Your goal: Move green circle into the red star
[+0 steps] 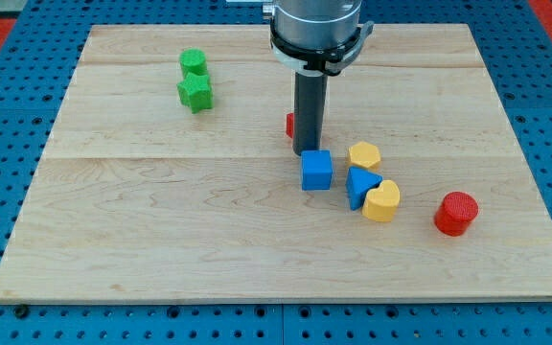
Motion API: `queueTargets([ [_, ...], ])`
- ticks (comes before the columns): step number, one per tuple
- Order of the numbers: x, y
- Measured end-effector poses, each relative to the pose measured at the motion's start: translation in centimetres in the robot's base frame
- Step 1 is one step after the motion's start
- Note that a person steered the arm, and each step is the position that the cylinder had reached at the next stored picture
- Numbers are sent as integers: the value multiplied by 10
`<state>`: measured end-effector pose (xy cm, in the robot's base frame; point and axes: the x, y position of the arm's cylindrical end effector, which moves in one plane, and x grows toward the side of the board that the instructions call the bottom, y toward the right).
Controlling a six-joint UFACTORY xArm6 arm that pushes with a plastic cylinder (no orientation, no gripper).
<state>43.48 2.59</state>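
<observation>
Beside the red star (pixel 290 125), my tip (pixel 308 151), green circle (pixel 193 63) well apart.

A pale wooden board (pixel 161 240) lies on blue perforated flooring (pixel 8 115).

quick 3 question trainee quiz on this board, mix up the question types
1. True or false: my tip touches the green circle.
2. Which block lies nearest the view's right edge? A) blue cube B) red cylinder C) green star
3. Fill in: the red block partly hidden behind the rod is likely the red ____.

Key
1. False: my tip stands just above the blue cube in the view, far from the green circle.
2. B
3. star; only a sliver shows, so the shape is inferred from the task.
</observation>
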Motion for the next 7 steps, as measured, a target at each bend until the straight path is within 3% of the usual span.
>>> queueTargets([
  [1,2,-62],
  [2,53,-33],
  [3,78,33],
  [4,84,-34],
  [5,17,-60],
  [6,11,-8],
  [7,48,86],
])
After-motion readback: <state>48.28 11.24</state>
